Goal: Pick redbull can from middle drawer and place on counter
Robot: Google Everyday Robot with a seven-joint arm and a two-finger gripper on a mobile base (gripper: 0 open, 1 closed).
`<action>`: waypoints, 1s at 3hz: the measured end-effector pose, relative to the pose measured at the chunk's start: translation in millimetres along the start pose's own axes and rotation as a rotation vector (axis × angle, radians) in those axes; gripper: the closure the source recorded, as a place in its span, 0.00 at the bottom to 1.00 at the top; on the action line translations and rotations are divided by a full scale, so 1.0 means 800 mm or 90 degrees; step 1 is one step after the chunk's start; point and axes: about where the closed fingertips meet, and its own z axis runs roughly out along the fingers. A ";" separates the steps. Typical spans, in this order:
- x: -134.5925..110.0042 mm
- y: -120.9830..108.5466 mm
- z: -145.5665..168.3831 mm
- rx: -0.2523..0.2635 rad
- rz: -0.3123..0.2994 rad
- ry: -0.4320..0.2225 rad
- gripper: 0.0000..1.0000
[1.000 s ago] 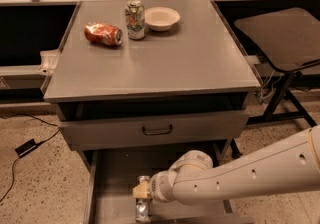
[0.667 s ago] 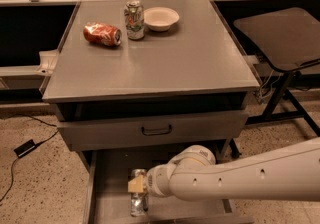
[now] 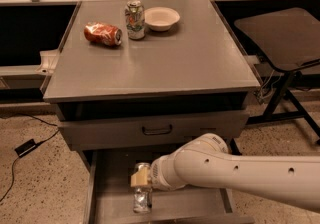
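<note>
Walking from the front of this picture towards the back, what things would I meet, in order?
The redbull can in the open middle drawer, with the gripper at its top → drawer front → counter → red-orange can → green-and-white can → white bowl.

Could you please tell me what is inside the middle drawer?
The redbull can, with the gripper at its top. The arm covers part of the floor of the middle drawer.
</note>
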 end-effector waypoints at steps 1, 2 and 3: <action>0.013 -0.013 -0.031 -0.001 -0.036 0.025 1.00; 0.035 -0.068 -0.111 0.059 -0.058 0.038 1.00; 0.065 -0.087 -0.174 0.127 -0.094 0.029 1.00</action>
